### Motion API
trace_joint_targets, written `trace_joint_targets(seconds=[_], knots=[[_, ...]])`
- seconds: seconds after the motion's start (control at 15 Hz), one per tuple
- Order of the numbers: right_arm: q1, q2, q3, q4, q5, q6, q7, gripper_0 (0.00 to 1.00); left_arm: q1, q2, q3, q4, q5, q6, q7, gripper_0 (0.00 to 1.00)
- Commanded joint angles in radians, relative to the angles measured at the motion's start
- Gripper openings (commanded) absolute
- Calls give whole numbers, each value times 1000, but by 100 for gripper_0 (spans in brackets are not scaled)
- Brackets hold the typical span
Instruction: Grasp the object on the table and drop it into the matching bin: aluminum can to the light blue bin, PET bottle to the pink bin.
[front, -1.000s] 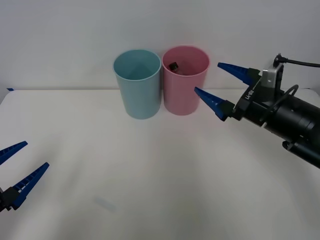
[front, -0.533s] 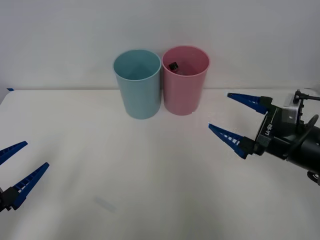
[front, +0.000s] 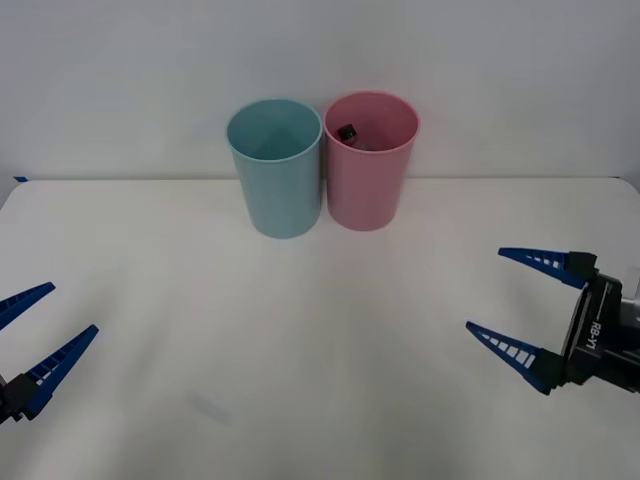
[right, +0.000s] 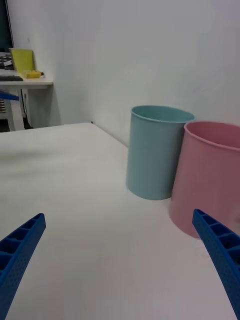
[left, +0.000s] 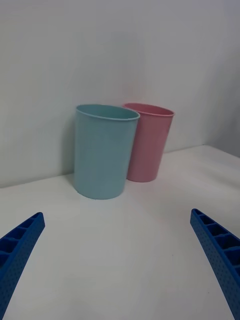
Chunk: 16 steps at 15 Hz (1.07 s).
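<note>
At the far edge of the white counter (front: 300, 330), the pink bin (front: 370, 160) and light blue bin (front: 275, 165) stand upright side by side, rims just about touching, pink on the robot's right. PET bottle (front: 347, 131) sits inside the pink bin: its black cap shows just below the rim on the side nearest the blue bin, rest of the bottle hidden by the bin wall.

Right end effector (front: 520, 305) hovers over the counter's right side, nearer the robot than the bins and well apart from them, fingers spread wide w/ nothing between them. Its wrist view has both bins ahead, blue fingers (right: 20, 245) at the corners.

Left end effector (front: 40, 330) hangs at the counter's left edge, near the robot, also spread apart and empty. From its wrist cam the blue bin (left: 106, 150) stands in front of and partly overlapping the pink one (left: 149, 142).
</note>
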Motion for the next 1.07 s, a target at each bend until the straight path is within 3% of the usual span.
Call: trace_joint_targets(seconds=[0.07, 0.6, 1.07], knots=[[67, 0, -44, 0, 0, -31, 15, 100, 0, 0, 0, 0, 0, 0, 0, 100], [193, 80, -174, 1, 0, -100, 12, 100, 0, 0, 0, 0, 0, 0, 0, 100], [218, 83, -190, 0, 0, -105, 10, 100, 0, 0, 0, 0, 0, 0, 0, 100]])
